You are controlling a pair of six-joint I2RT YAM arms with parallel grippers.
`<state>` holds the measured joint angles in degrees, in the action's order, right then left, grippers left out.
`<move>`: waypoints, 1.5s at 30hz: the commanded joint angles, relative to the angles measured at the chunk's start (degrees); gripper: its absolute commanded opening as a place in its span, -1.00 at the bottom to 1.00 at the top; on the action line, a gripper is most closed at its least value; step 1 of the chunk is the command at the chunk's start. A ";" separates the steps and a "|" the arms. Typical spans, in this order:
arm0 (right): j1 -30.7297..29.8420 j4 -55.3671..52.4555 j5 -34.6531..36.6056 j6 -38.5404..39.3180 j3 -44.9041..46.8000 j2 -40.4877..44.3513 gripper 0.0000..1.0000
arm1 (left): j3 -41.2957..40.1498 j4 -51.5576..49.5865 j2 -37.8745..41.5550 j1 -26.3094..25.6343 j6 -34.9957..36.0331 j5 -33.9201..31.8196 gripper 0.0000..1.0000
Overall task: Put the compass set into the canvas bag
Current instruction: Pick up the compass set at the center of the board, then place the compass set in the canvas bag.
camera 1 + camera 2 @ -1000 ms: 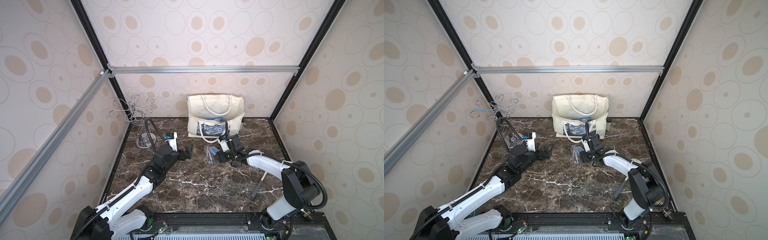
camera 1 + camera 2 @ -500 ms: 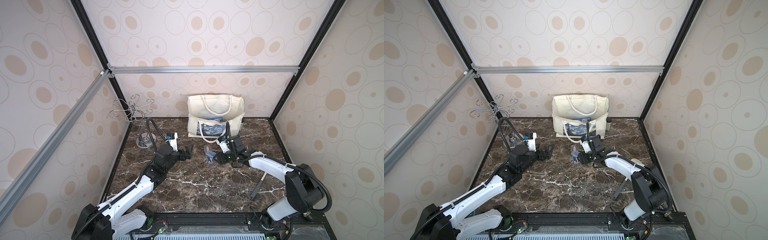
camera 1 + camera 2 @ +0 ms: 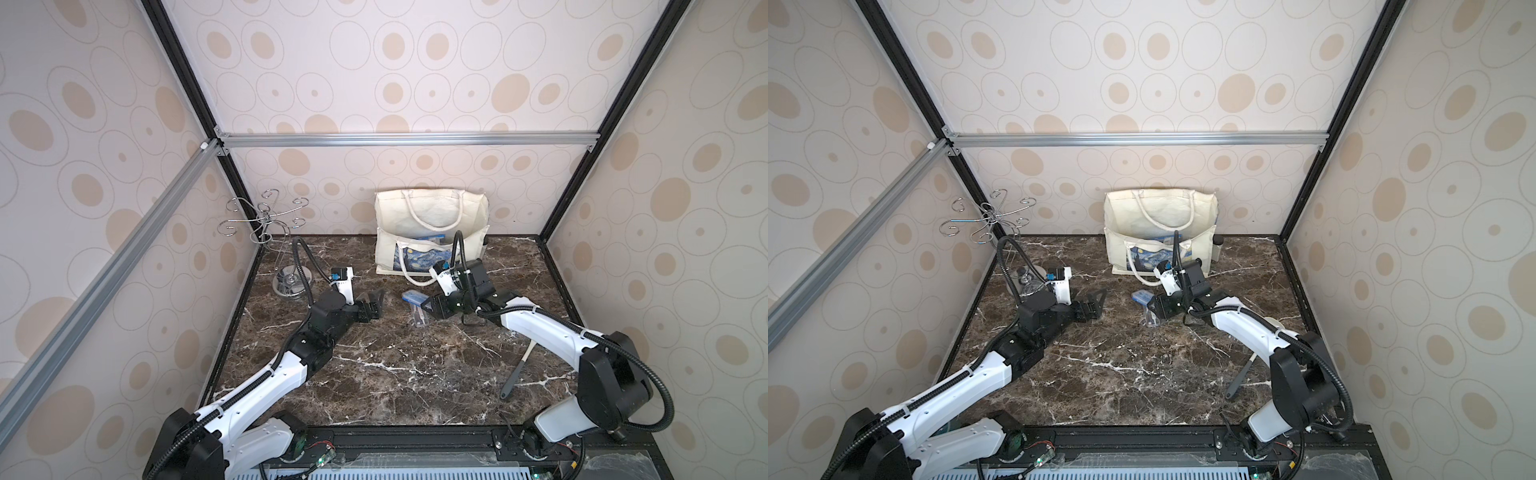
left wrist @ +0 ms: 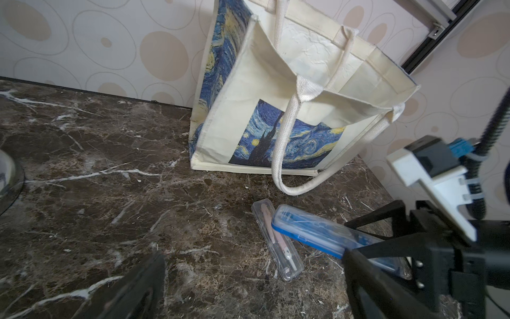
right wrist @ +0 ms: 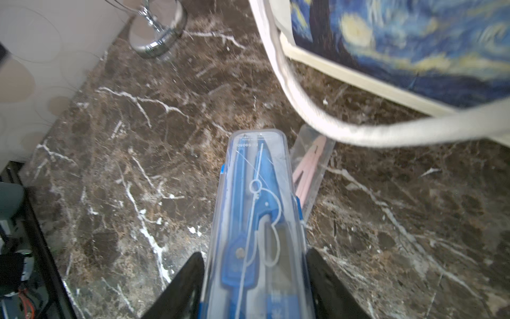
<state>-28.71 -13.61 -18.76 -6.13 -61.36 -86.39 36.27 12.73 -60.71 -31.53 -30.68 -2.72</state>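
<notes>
Presently the right gripper (image 5: 255, 262) clamps the clear-lidded blue plastic compass set (image 5: 256, 187) near the cream starry-print canvas bag (image 3: 388, 245). The left gripper (image 3: 373, 305) hangs wide open, empty.

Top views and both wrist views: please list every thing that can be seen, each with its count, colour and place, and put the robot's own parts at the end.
marble table: one, dark brown with white veins, floor of the cell
canvas bag: one, cream with blue-and-yellow print, upright and open at the back wall
blue compass case: one, clear lid over blue, in front of the bag
clear case: one, pink compass inside, flat on the table beside the blue one
wire stand: one, chrome, back left corner
utensil: one, dark grey and white, front right
left gripper: one, black, open, empty
right gripper: one, black, shut on the blue compass case
</notes>
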 commanded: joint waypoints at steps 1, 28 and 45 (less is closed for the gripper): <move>-0.71 -1.72 -4.19 0.70 -4.04 3.61 0.13 | -0.41 0.34 2.71 0.46 0.08 -2.62 1.00; 7.09 -10.23 -8.75 6.41 -44.55 -16.28 0.11 | -4.61 -3.61 9.99 0.85 -0.70 -6.86 1.00; 14.47 -25.85 -0.26 8.28 -68.56 -39.49 0.13 | -4.89 -2.78 0.27 0.87 -6.71 -4.60 1.00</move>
<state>-14.74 -36.40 -22.52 0.97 -125.93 -124.90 31.09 9.23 -58.06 -31.00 -33.93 -8.36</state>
